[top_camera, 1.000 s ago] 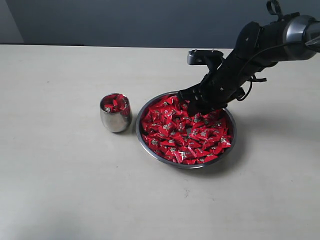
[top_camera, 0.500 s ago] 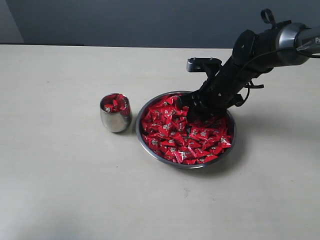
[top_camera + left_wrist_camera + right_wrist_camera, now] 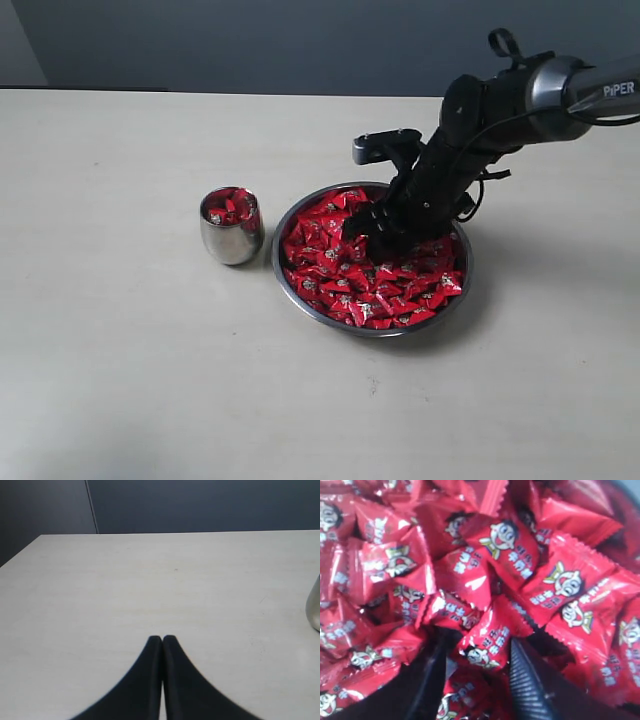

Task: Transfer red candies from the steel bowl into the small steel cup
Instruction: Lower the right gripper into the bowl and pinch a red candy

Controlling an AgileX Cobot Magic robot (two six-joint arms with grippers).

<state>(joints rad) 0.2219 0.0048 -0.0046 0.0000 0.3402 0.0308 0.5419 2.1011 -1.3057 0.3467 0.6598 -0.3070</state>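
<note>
The steel bowl (image 3: 371,332) sits right of centre, heaped with red candies (image 3: 345,280). To its left stands the small steel cup (image 3: 231,242), with several red candies (image 3: 228,206) showing at its mouth. My right gripper (image 3: 368,228) is pushed down into the pile near the bowl's middle. In the right wrist view that gripper (image 3: 477,652) is open, its ribbed fingers (image 3: 522,680) on either side of a candy (image 3: 487,647) and others beneath. My left gripper (image 3: 162,639) is shut and empty over bare table, with the cup's edge (image 3: 314,610) off to one side.
The pale tabletop (image 3: 130,380) spreads around the bowl and cup. A dark wall (image 3: 250,40) runs behind the table's far edge. The right arm (image 3: 500,105) reaches in from the upper right over the bowl's far rim.
My right arm has shifted slightly left and lower, carrying the open gripper further down into the candies near the middle. Cup and left gripper have stayed put.
</note>
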